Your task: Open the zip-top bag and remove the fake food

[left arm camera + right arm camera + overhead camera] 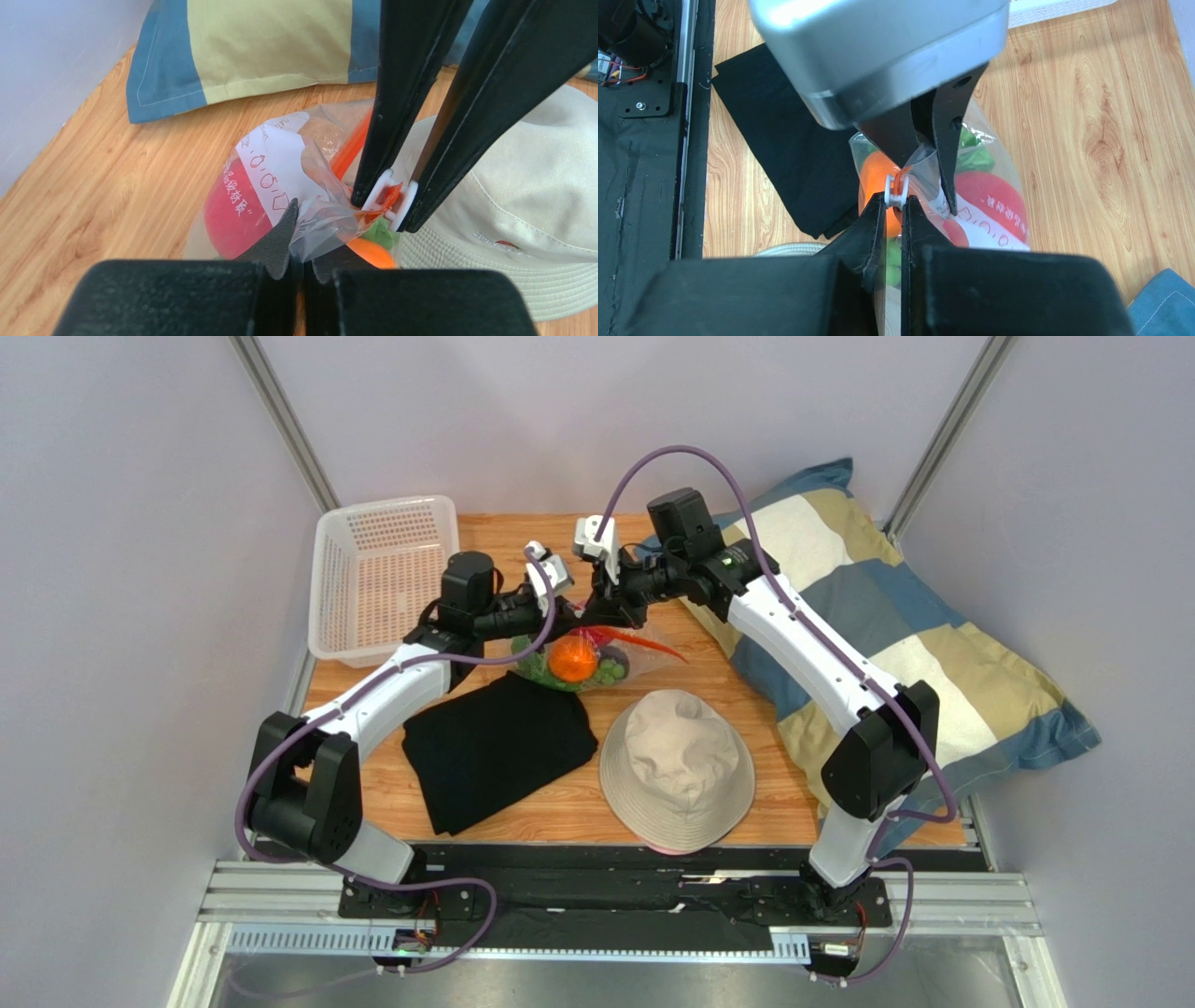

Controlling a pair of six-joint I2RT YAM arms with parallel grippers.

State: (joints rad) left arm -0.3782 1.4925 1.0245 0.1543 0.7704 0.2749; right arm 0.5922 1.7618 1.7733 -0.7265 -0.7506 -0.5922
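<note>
The zip-top bag [596, 655] is held up over the wooden table between both grippers, its white label [270, 168] facing sideways. Inside it show an orange fruit [571, 660] and pale green cabbage [969, 150]. My left gripper [305, 234] is shut on a fold of the clear plastic near the bag's mouth. My right gripper [896, 201] is shut on the white slider [896, 187] of the orange-red zip strip [351, 147], right beside the left fingers [945, 140]. The dark purple-brown fruit is visible.
A white mesh basket [379, 574] stands at the back left. A black cloth [498, 742] lies in front of the bag. A beige bucket hat [678, 767] sits front centre. A checked pillow [898, 644] fills the right side.
</note>
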